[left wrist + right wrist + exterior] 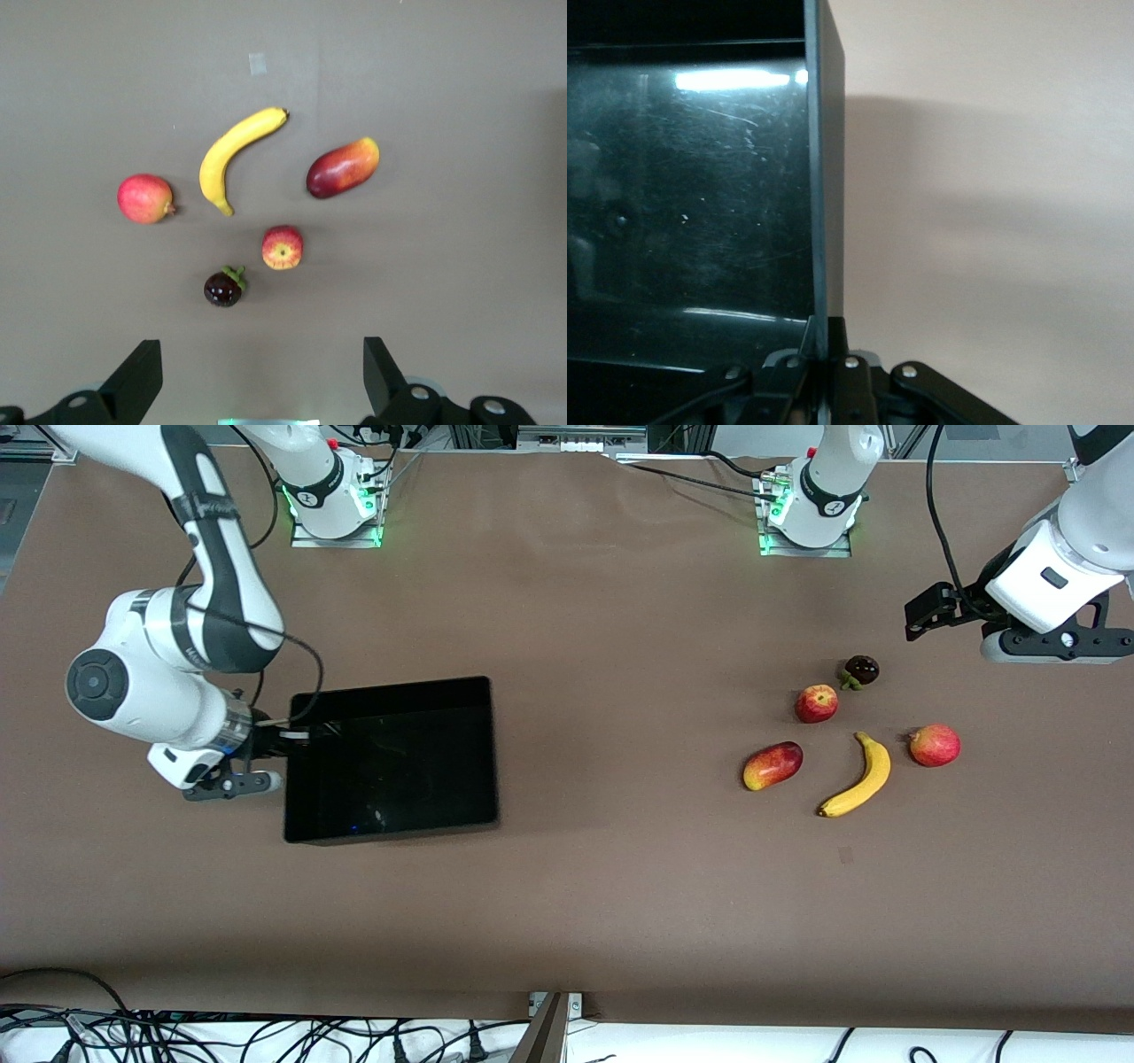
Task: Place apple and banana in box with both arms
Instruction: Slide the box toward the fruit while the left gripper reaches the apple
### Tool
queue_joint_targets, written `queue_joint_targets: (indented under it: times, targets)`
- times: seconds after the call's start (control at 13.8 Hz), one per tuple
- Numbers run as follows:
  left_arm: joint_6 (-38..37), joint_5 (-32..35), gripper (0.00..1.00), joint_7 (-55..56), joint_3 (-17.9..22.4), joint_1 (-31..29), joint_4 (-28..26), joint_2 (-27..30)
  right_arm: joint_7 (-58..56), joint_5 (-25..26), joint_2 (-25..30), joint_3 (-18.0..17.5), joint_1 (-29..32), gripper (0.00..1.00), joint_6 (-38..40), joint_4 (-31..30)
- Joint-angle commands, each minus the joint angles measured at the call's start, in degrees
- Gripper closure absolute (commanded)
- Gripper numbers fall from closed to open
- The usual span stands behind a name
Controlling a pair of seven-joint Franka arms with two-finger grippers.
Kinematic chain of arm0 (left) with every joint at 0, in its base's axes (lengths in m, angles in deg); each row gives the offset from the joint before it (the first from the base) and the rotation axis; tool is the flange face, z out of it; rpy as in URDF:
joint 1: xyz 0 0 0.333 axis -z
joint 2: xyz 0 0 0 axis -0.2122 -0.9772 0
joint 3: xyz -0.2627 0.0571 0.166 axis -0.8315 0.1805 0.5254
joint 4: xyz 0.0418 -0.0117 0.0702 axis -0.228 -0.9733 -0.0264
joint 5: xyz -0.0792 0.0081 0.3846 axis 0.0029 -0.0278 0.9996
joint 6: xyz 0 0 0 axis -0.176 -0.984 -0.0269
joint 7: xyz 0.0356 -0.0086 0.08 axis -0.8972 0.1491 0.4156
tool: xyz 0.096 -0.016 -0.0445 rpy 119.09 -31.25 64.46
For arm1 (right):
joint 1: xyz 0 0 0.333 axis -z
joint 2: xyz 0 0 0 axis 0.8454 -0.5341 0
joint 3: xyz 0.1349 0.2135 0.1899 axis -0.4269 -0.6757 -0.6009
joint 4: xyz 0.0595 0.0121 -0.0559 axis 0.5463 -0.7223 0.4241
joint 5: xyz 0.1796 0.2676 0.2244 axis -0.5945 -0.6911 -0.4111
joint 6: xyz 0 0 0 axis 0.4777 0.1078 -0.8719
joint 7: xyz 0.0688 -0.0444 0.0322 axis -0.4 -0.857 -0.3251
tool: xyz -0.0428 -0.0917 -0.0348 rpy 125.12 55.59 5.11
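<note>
Across the front view, the right gripper [285, 737] pinches the black rectangular plastic box [390, 760] at its 9 o'clock wall; it should hold firm and level. From the left wrist, the left gripper [261, 376], fingers spread wide, hovers over the table beside the fruit: small streaked red apple [283, 247] at 12 o'clock, curved yellow banana [233, 154] higher. From the right wrist, both fingers clamp the box's thin wall.

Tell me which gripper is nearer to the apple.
Left. The left gripper hangs open over the table just past the dark fruit beside the apple. The right gripper is at the right arm's end, shut on the box wall.
</note>
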Motion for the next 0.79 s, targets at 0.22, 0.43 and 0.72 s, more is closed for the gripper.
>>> queue_joint_targets:
  times: [0.22, 0.43, 0.72]
  targets:
    - [-6.7, 2.0, 0.0, -1.5, 0.0, -0.2, 0.5, -7.0, 21.3, -5.2, -6.5, -4.1, -13.9, 1.0, 3.5, 8.8]
    - [0.3, 2.3, 0.0, -1.5, 0.0, -0.2, -5.3, -7.4, 31.1, -4.8, -11.7, -4.1, -21.2, 1.0, 1.9, 13.1]
    - [16.3, 2.3, 0.0, -1.5, -0.2, 0.3, -20.1, -6.0, 33.0, -4.6, -15.2, -4.1, -26.3, 1.0, -3.4, 13.1]
